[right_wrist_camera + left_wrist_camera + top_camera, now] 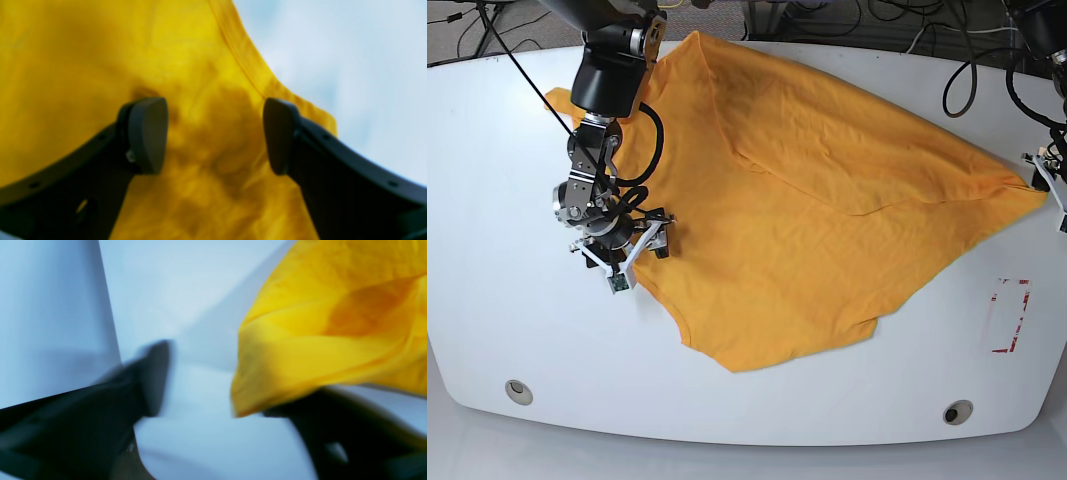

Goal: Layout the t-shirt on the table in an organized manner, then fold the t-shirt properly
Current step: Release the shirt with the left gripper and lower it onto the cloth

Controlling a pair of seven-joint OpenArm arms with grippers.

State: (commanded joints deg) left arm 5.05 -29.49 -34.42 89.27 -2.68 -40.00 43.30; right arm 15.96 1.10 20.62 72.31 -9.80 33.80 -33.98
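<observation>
- Mostly, the orange-yellow t-shirt (807,230) lies spread on the white table (487,200).
- Right gripper (215,136): fingers wide apart above the cloth.
- Left gripper (213,380): fingers apart, cloth draped over 1.

Beyond the far edge of your work surface, a grey carpeted floor (517,28) is showing, and black cables (847,22) are trailing across it. Even, bright overhead light is falling, casting only soft shadows.

Base looks straight down; both wrist views sit close on the t-shirt (807,200).
</observation>
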